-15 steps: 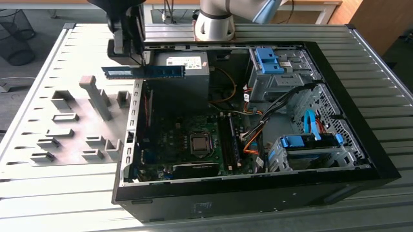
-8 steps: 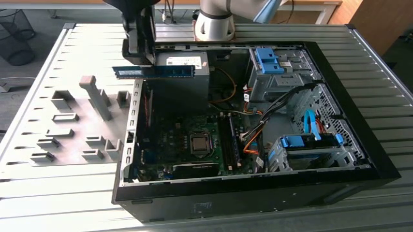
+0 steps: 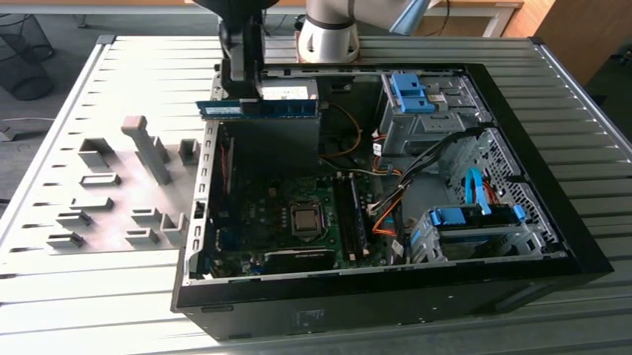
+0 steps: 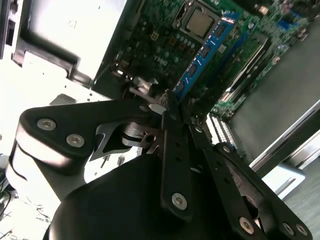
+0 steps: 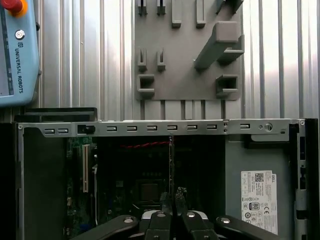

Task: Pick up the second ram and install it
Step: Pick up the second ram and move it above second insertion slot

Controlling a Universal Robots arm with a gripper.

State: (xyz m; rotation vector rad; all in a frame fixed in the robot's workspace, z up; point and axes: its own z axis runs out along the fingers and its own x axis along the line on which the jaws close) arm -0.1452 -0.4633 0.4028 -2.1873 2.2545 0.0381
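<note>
The second ram [image 3: 271, 108] is a thin blue board with dark chips and a pale label. It hangs level in the air above the back of the open computer case [image 3: 553, 185]. My gripper [image 3: 243, 97] is shut on its upper edge, nearer the end on the exterior view's left. In the second wrist view the second ram [image 4: 202, 52] runs out from between the fingers [image 4: 167, 107] toward the motherboard. In the first wrist view my gripper [image 5: 172, 207] holds it edge-on as a thin line [image 5: 171, 165]. The processor [image 3: 306, 219] and the long memory slots [image 3: 351, 214] lie below.
A grey fixture plate [image 3: 118, 192] with upright holders lies on the slatted table at the exterior view's left. Inside the case are the power supply [image 5: 257, 195], drive bays with bright-blue clips [image 3: 410, 92], and loose cables [image 3: 390, 200]. A teach pendant [image 5: 17, 50] rests on the table.
</note>
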